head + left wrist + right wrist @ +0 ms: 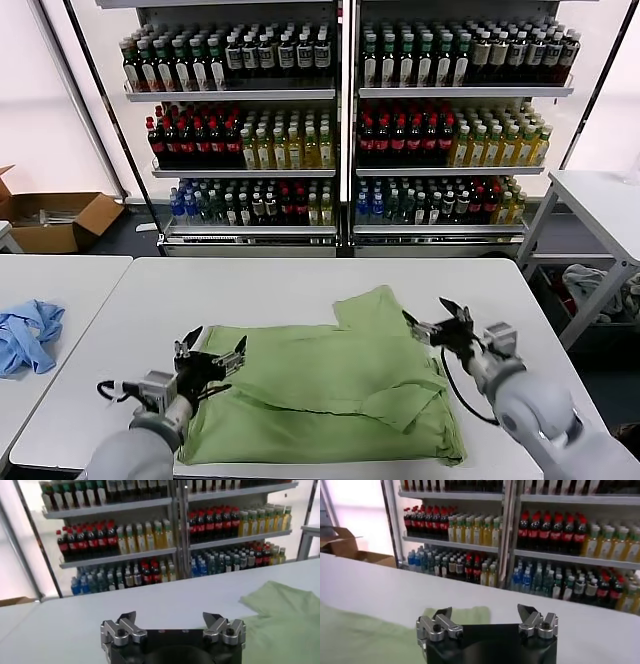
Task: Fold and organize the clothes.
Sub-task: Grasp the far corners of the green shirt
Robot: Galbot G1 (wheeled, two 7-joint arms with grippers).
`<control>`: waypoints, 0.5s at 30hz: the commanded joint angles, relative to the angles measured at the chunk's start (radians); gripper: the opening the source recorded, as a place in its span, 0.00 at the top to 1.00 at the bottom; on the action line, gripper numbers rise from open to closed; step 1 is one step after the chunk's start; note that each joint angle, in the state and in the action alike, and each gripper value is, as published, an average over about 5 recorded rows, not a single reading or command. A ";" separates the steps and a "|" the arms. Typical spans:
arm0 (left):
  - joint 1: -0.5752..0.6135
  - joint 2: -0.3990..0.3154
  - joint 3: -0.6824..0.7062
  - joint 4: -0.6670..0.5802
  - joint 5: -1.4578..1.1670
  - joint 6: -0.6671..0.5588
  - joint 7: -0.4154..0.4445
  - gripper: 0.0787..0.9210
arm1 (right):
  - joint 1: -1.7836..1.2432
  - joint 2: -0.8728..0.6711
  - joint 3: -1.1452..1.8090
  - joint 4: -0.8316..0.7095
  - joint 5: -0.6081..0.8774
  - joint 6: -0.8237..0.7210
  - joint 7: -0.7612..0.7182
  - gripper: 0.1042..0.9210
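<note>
The green T-shirt [330,385] lies partly folded on the white table [300,275]. The left gripper [211,358] hovers at its left edge, the right gripper [440,318] at its right edge, both jaws wide and empty.

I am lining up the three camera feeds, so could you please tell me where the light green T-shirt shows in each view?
Head view: the light green T-shirt lies partly folded on the white table, between the two grippers.
Left wrist view: a green stretch at the frame's right side, beyond the left gripper.
Right wrist view: green cloth at lower left, past the right gripper.
Shared landmark: the drinks shelves behind the table.
</note>
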 commanded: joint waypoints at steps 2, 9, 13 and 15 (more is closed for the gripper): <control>-0.208 0.000 0.040 0.220 -0.090 0.070 0.131 0.12 | 0.367 0.101 -0.271 -0.343 0.032 -0.057 -0.043 0.12; -0.259 -0.009 0.092 0.309 -0.076 0.071 0.145 0.12 | 0.376 0.145 -0.291 -0.429 0.017 -0.059 -0.072 0.12; -0.285 -0.020 0.106 0.347 -0.076 0.071 0.144 0.12 | 0.340 0.138 -0.270 -0.424 0.006 -0.059 -0.079 0.12; -0.292 -0.023 0.108 0.361 -0.076 0.071 0.145 0.12 | 0.322 0.132 -0.258 -0.422 0.001 -0.059 -0.080 0.12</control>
